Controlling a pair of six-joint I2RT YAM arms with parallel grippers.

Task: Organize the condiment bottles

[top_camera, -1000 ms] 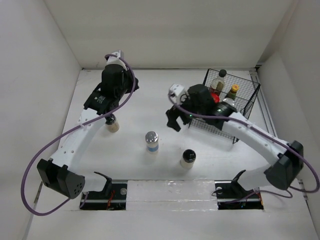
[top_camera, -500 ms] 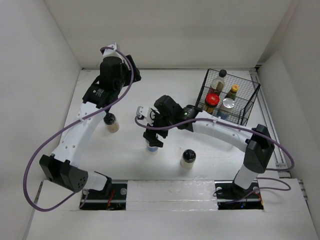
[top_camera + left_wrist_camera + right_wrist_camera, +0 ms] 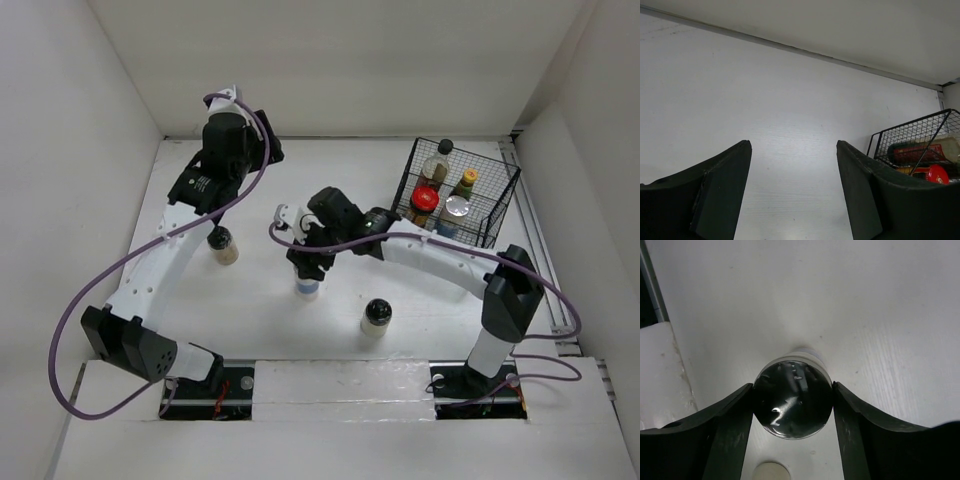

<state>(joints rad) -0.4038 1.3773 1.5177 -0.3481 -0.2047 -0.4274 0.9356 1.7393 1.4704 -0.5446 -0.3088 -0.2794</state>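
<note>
Right, wide view first: the table (image 3: 250, 320) carries three loose bottles, and the black wire rack (image 3: 500, 205) at the far right holds four: a tall black-capped bottle (image 3: 441, 150), a yellow-capped bottle (image 3: 466, 178), a red-lidded jar (image 3: 425, 197) and a racked shaker (image 3: 457, 206).

Now the arms. The right gripper (image 3: 306, 265) is stretched out to mid-table, directly above the silver-capped shaker (image 3: 792, 407). The wrist view shows its fingers pressed against both sides of the shiny cap, so it is clamped on it. The left gripper (image 3: 792, 145) hangs over the far left of the table with its jaws apart and nothing between them.

So the step looks like lifting this shaker and taking it to the rack. The hold is high, on a smooth round cap, and I'd judge that slippery. The lift should go straight up before any sideways travel, so the base doesn't drag and twist out of the hold. Keep the shaker upright, bring it over the rack's near wall with room to spare, and lower it into a gap beside the racked shaker without nudging the tall bottles.

Smaller pieces: one black-capped jar (image 3: 222, 244) stands under the left arm. The other pale jar (image 3: 376, 316) stands near the shaker on the near side, so the path should swing away from it.
</note>
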